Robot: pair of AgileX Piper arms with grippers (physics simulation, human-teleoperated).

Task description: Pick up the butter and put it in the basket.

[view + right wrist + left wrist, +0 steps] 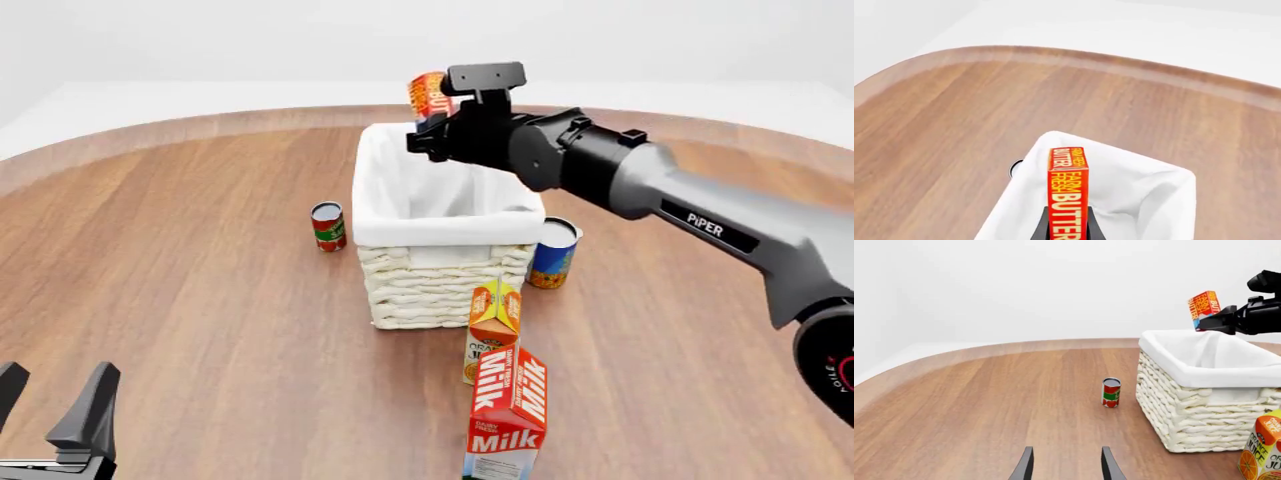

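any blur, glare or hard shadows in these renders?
Front view: sharp, flat light, only faint shadow beside the basket. Left wrist view: even, no glare; butter small but crisp. Right wrist view: butter lettering sharp, right claw cropped at the frame edge.

butter point(427, 95) above basket point(447, 255) far rim | juice carton point(491, 325) before basket

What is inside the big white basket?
The basket shows only its white cloth liner inside; nothing else is visible. The butter hangs above it in the right gripper, hiding part of the bottom.
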